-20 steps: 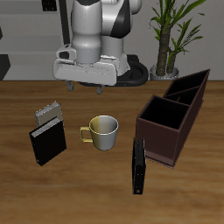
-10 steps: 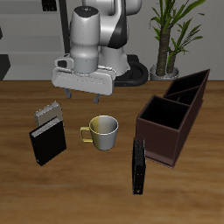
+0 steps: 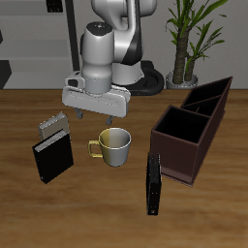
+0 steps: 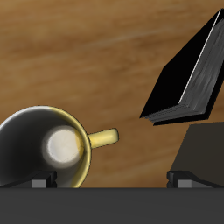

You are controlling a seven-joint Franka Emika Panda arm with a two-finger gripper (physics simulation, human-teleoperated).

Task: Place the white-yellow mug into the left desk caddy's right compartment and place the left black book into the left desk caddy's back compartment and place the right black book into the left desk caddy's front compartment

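The white-yellow mug (image 3: 114, 145) stands upright mid-table with its handle pointing toward the right black book (image 3: 52, 158). My gripper (image 3: 97, 114) hangs open above the table just behind the mug, touching nothing. The left black book (image 3: 153, 182) lies near the front edge, beside the left desk caddy (image 3: 192, 136), a dark brown box whose large right compartment (image 3: 181, 129) is empty. In the wrist view the mug (image 4: 45, 149) sits close to one fingertip (image 4: 39, 181) of the gripper (image 4: 109, 180), and the right black book (image 4: 179, 83) lies beyond it.
A grey speckled notebook (image 3: 53, 125) leans just behind the right black book. A potted plant (image 3: 184, 44) stands at the back, behind the caddy. The robot's base (image 3: 145, 77) fills the middle of the table's back.
The gripper has come down and forward toward the mug, still open. Mug, books and caddy have not moved.
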